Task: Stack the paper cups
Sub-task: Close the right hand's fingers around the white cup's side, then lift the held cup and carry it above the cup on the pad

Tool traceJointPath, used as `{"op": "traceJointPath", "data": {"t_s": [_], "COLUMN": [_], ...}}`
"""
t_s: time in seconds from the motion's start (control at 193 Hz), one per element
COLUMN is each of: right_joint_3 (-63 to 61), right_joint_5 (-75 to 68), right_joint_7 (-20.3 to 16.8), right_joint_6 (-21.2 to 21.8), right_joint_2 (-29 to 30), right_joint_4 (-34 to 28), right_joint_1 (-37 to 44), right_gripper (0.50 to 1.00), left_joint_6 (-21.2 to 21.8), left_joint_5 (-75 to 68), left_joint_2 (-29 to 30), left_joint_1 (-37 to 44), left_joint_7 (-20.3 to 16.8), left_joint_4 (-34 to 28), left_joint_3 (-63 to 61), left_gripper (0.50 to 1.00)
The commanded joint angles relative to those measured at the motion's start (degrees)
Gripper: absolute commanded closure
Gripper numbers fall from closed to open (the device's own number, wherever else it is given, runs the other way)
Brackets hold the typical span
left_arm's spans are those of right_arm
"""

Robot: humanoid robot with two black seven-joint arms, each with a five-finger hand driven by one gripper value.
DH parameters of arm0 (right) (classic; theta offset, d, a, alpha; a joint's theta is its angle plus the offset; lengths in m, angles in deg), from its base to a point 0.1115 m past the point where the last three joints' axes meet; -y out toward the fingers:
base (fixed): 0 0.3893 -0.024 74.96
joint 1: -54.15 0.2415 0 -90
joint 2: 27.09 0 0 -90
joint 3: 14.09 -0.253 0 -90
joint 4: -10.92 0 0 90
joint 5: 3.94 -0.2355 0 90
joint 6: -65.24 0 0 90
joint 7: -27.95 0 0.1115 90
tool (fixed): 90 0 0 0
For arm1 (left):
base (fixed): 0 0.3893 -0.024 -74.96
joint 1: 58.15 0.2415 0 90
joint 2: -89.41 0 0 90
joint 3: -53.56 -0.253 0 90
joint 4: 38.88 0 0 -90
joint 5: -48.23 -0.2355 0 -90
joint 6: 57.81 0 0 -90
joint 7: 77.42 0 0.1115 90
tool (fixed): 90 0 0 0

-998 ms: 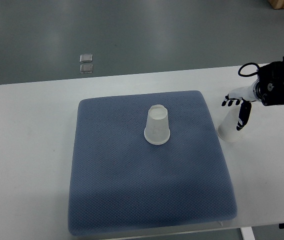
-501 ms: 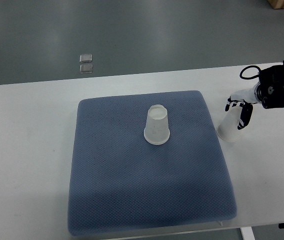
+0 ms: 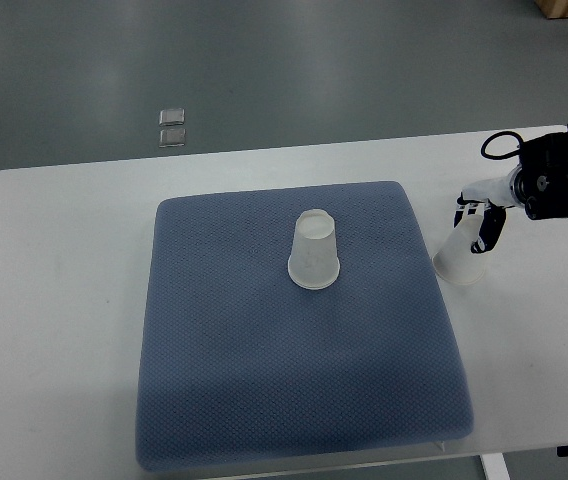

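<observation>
White cups (image 3: 315, 252), blue dotted-weave mat (image 3: 294, 370), white table (image 3: 54, 330).

Two paper cups (image 3: 315, 252) (image 3: 460, 255), one blue mat (image 3: 294, 380), one white table (image 3: 54, 330)

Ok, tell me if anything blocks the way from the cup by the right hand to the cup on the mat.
Nothing visible does. The right hand is at the cup on the table; only bare blue mat lies between it and the centre cup.
</observation>
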Motion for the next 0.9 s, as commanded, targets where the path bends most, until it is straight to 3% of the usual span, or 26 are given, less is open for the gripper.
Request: {"op": "traceJointPath", "data": {"t_s": [0.0,0.238,0.579,0.894], "right_joint_3": [0.13,3.99,5.58,4.17], "right_joint_5": [0.0,0.26,2.72,2.72], "right_joint_7": [-0.01,0.16,0.51,1.13], "right_joint_6": [0.37,5.56,23.31,30.7], "right_joint_2": [-0.75,-2.07,-4.88,-3.21], "right_joint_4": [-0.59,-4.89,-11.13,-12.71], "right_joint_1": [1.11,13.33,38.99,51.38], "right_gripper": [0.877,0.875,0.871,0.871], "left_joint_6": [0.0,0.0,-0.09,-0.09], "left_joint_5": [0.0,0.0,-0.09,-0.09], "left_joint_2": [0.0,0.0,0.0,0.0], "left_joint_1": [0.0,0.0,-0.09,-0.18], "left_joint_7": [0.0,0.0,0.0,0.0], "left_joint_4": [0.0,0.18,0.62,0.71], "left_joint_3": [-0.01,-0.01,-0.19,-0.28], "left_gripper": [0.5,0.5,0.5,0.5]}}
